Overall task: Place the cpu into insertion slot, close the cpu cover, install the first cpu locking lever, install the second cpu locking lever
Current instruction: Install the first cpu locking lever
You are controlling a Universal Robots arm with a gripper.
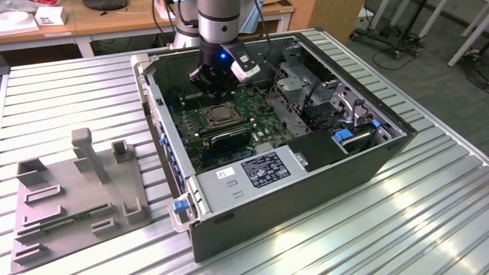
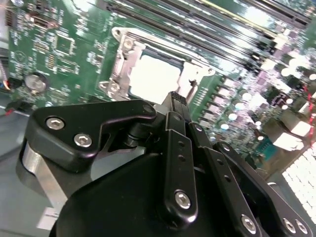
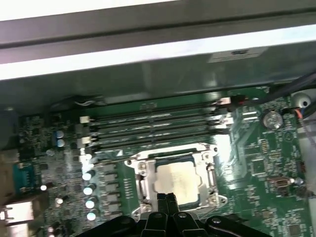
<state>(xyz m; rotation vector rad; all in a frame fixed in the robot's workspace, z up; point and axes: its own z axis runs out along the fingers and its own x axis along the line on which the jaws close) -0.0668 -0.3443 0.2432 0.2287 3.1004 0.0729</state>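
Silvery-grey flat square cpu [image 3: 177, 181] sat in the dark, metal-rimmed insertion slot [image 3: 174, 158] — thin silvery cpu cover [image 3: 142, 178] lay flat around it.
Black robot hand [image 3: 166, 198] hung just beside the slot's edge — fingers pressed together.

The arm [image 1: 219, 17] comes down nearly upright in the exterior view, a small blue light glowing on its wrist [image 1: 221, 56]. Below it the black tool [image 1: 219, 94] points straight down. In both wrist views the tool [image 2: 174, 98] [image 3: 166, 198] has its two slim fingers [image 3: 161, 201] brought together, tips touching, linkage arms folded in.
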